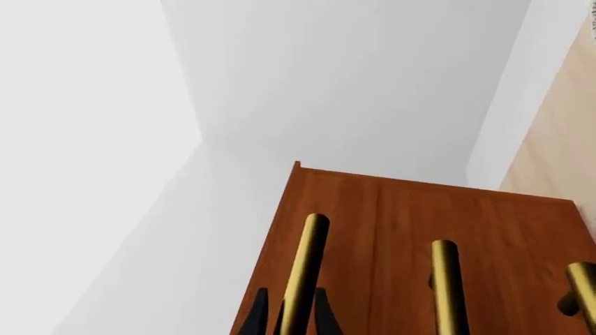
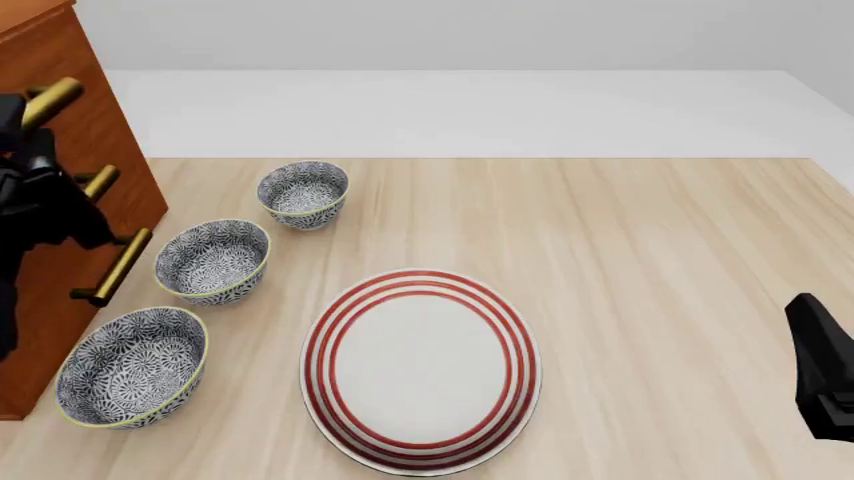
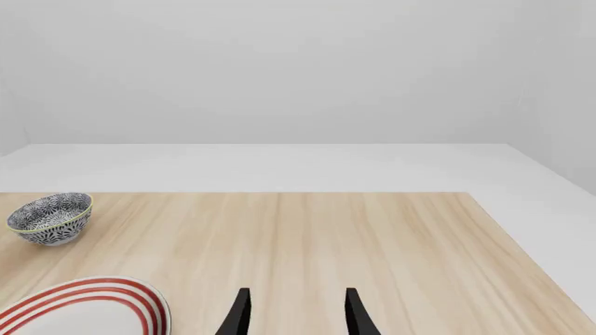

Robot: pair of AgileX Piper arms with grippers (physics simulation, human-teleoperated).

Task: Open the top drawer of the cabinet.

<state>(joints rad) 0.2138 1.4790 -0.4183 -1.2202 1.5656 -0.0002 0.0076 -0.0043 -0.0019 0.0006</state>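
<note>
The cabinet (image 2: 80, 70) is a tall reddish-brown chest at the table's left edge, and its front (image 1: 400, 230) carries three brass bar handles. The top drawer (image 1: 349, 230) sits flush with the other two fronts. Its handle (image 1: 308, 265) runs between the two black fingers of my left gripper (image 1: 290, 293), which press close on either side of the bar. In the front view that left gripper (image 2: 30, 118) is at the uppermost handle (image 2: 56, 97). My right gripper (image 3: 293, 310) is open and empty over bare wood, low at the right (image 2: 817, 335).
Three patterned bowls (image 2: 304, 193) (image 2: 214, 260) (image 2: 134, 365) line up in front of the cabinet. A large plate with red rings (image 2: 420, 370) lies at the table's middle front. The two lower handles (image 2: 100, 182) (image 2: 118, 268) stick out below my left arm.
</note>
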